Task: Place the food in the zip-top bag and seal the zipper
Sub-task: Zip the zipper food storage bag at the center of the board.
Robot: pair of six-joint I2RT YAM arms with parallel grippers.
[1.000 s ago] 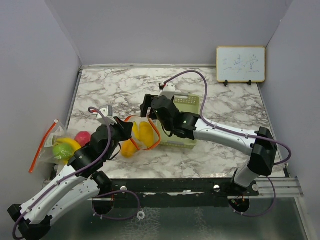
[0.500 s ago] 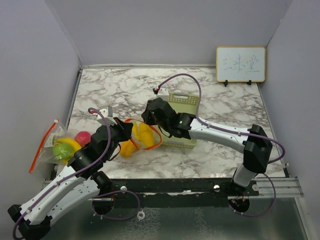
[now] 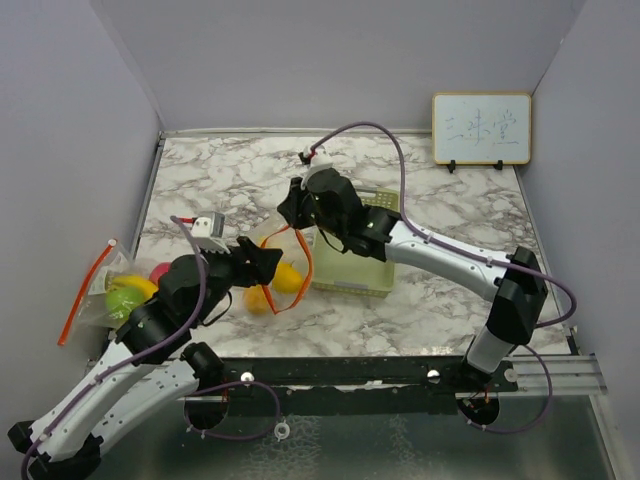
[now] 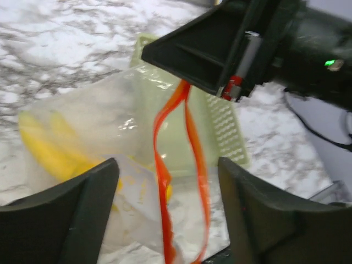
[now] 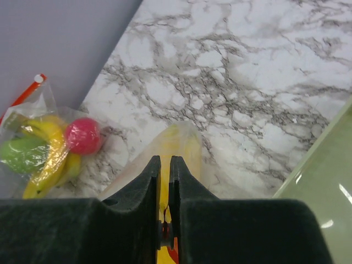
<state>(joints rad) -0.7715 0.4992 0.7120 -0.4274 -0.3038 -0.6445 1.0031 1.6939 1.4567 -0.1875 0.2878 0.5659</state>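
A clear zip-top bag (image 3: 272,270) with an orange zipper (image 4: 165,165) hangs from my right gripper (image 3: 300,215), which is shut on the zipper's top end. Yellow bananas (image 4: 47,151) and a small orange-yellow fruit (image 3: 262,297) lie inside it on the marble. My left gripper (image 4: 168,165) stands open, its fingers on either side of the hanging zipper loop without touching it. In the right wrist view the jaws (image 5: 164,160) pinch the orange strip above the bag's yellow contents (image 5: 181,144).
A second clear bag (image 3: 120,290) by the left wall holds a green lime (image 5: 22,154), a banana (image 5: 48,157) and a red apple (image 5: 82,135). The pale green mesh basket (image 3: 365,262) sits right of the bag. A small whiteboard (image 3: 481,128) stands at the back right.
My left gripper has let go of the bag and opened. My right gripper has shut on the zipper.
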